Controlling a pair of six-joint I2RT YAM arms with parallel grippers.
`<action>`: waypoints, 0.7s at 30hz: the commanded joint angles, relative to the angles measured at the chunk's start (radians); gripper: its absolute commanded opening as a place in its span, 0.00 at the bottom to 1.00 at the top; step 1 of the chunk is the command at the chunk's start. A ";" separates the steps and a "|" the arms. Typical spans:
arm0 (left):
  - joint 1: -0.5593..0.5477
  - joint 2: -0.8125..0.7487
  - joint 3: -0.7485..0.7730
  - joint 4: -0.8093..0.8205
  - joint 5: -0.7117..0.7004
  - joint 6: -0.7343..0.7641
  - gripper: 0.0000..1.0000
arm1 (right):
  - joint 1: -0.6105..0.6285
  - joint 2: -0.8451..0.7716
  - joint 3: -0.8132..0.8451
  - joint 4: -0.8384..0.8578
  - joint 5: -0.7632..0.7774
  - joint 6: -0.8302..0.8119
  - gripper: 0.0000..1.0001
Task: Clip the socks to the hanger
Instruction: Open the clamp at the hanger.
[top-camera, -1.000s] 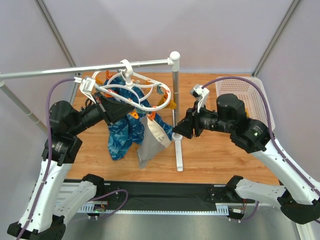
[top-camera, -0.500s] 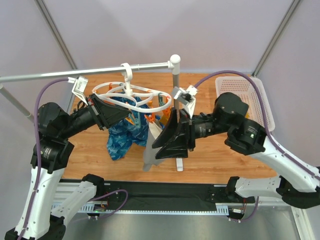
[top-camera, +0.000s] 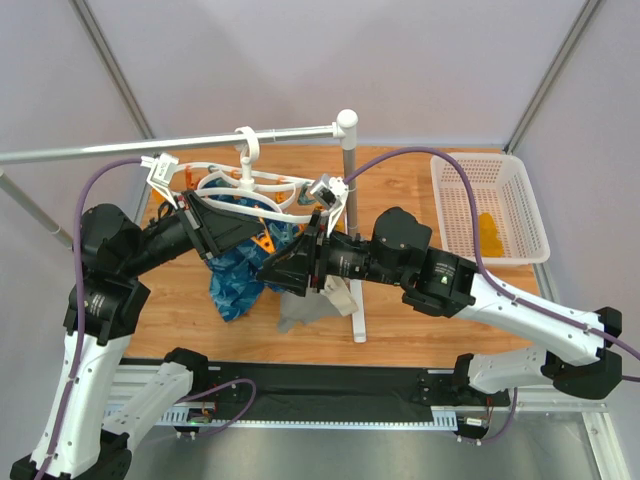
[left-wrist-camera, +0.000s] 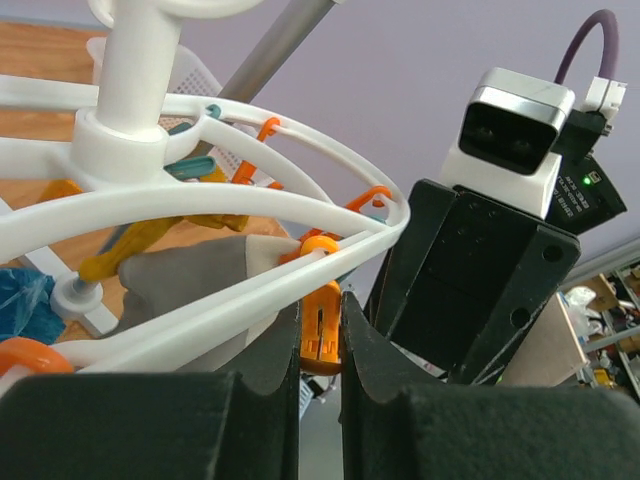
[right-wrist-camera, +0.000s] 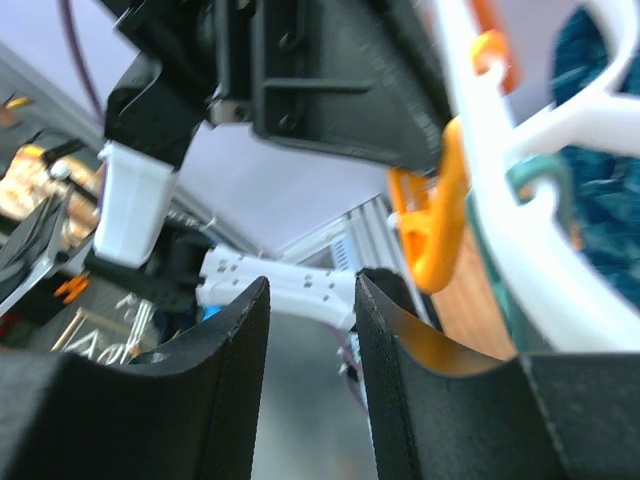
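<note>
The white hanger (top-camera: 248, 188) hangs by its hook from the grey rail. My left gripper (top-camera: 264, 230) reaches under its ring and is shut on an orange clip (left-wrist-camera: 321, 328) below the ring's near edge (left-wrist-camera: 230, 305). My right gripper (top-camera: 266, 271) points left just below the left one, open and empty (right-wrist-camera: 310, 300). The same orange clip (right-wrist-camera: 440, 215) hangs beside its right finger. One mustard-yellow sock (top-camera: 490, 236) lies in the basket. A mustard-yellow piece (left-wrist-camera: 135, 248) hangs under the ring; I cannot tell whether it is the other sock.
A blue patterned cloth (top-camera: 230, 282) and a grey garment (top-camera: 305, 305) hang from the hanger. The rail's upright post (top-camera: 350, 200) stands right of the hanger. A white mesh basket (top-camera: 455, 205) sits at the far right.
My right arm has swung left from beside the post to under the hanger, close to my left gripper. The hanger and left gripper have shifted slightly.
</note>
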 joint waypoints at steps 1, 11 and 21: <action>0.000 -0.022 0.018 0.022 0.055 -0.040 0.00 | 0.000 0.003 -0.012 0.109 0.178 -0.021 0.41; 0.000 -0.028 0.026 0.039 0.066 -0.059 0.00 | 0.000 -0.017 -0.027 0.063 0.344 0.017 0.39; 0.000 -0.029 0.009 0.085 0.085 -0.091 0.00 | -0.003 -0.036 -0.041 0.011 0.364 -0.003 0.43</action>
